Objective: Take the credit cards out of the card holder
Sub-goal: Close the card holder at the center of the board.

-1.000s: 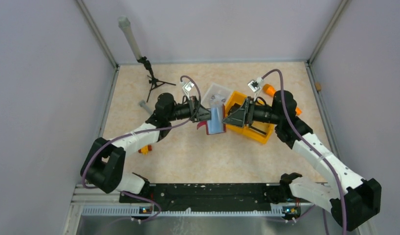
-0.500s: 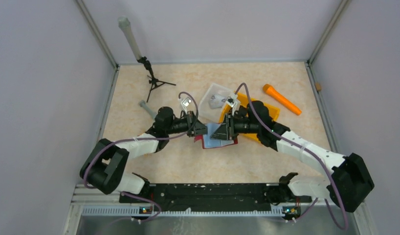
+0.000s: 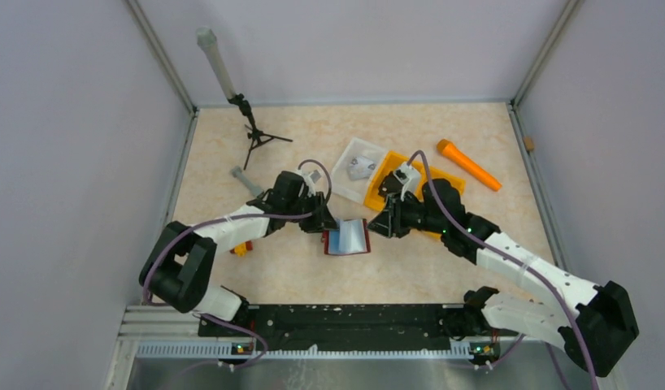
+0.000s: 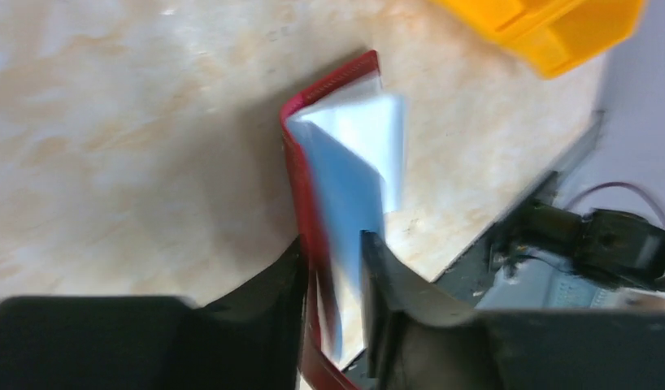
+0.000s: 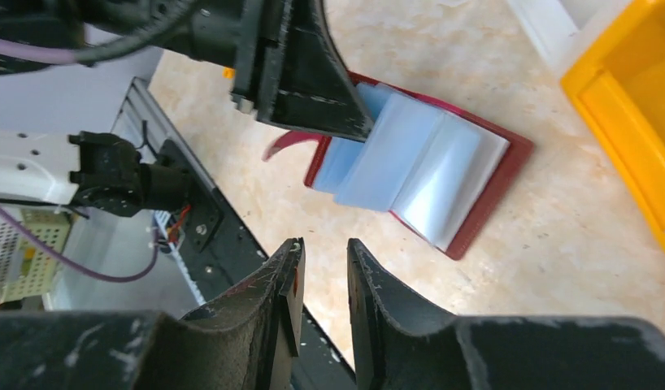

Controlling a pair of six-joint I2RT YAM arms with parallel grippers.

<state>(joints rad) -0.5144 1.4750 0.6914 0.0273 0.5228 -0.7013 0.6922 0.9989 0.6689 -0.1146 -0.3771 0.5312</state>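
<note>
The card holder (image 3: 348, 238) lies open on the table, dark red outside with pale blue-grey sleeves inside. It also shows in the right wrist view (image 5: 427, 162) and the left wrist view (image 4: 354, 138). My left gripper (image 3: 325, 226) is opening around its left edge. There (image 4: 332, 240) the red cover lies against one finger and a sleeve against the other. My right gripper (image 3: 384, 226) is just right of the holder. It is slightly open and empty (image 5: 323, 244). No credit card shows apart from the sleeves.
An orange two-compartment tray (image 3: 439, 180) and a white square tray (image 3: 354, 154) stand behind the holder. An orange cylinder (image 3: 467, 165) lies at the back right. A small tripod (image 3: 252, 134) stands at the back left. The black front rail (image 3: 337, 321) is near.
The holder came down from mid-air to lie open on the table. My right gripper let go of the sleeves and came down. My left gripper stayed on the holder.
</note>
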